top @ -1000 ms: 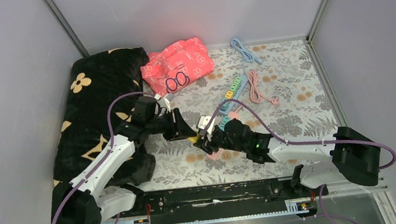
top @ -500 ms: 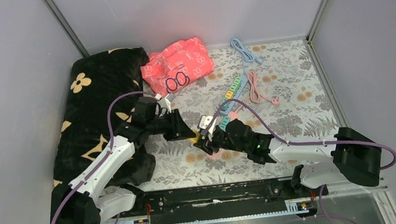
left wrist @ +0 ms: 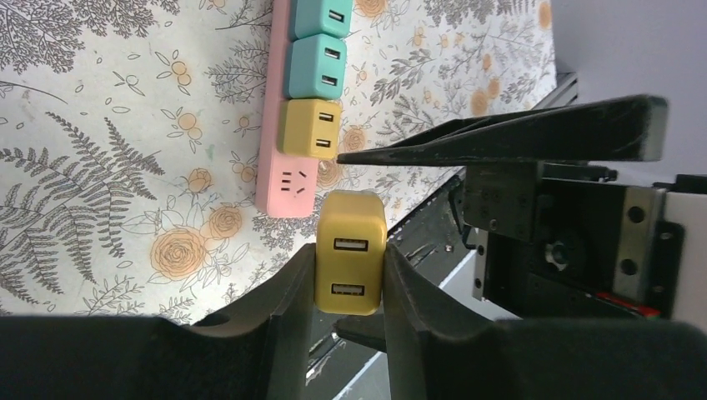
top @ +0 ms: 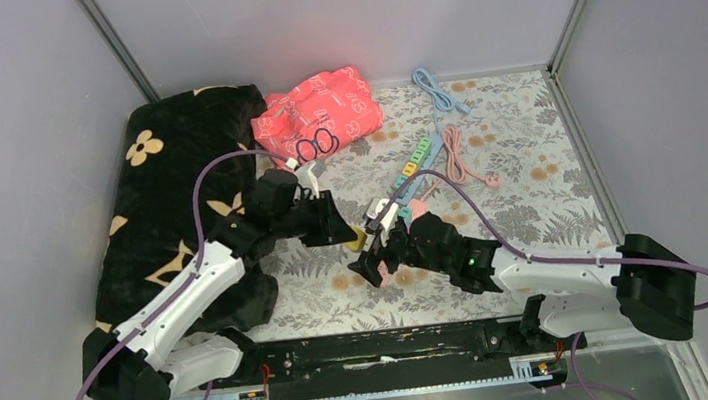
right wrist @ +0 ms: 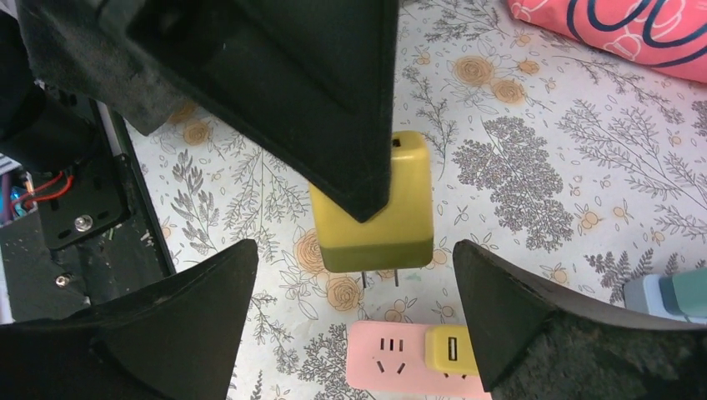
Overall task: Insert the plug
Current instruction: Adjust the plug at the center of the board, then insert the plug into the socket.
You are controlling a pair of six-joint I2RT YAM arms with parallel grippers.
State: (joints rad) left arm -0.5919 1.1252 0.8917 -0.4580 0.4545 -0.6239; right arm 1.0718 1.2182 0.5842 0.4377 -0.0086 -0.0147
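the left gripper [left wrist: 348, 260] is clamped on the yellow plug [right wrist: 392, 208]; the right gripper [right wrist: 354, 250] has its jaws wide apart around it.

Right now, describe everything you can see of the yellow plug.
The plug is a glossy yellow plastic block with rounded corners and a darker band at its pronged end. Two USB ports sit on one face; two thin metal prongs stick out of the opposite one, aimed at the pink strip but not yet in it. The left end effector pinches its sides, holding it off the mat. The right end effector stands open around it without touching.
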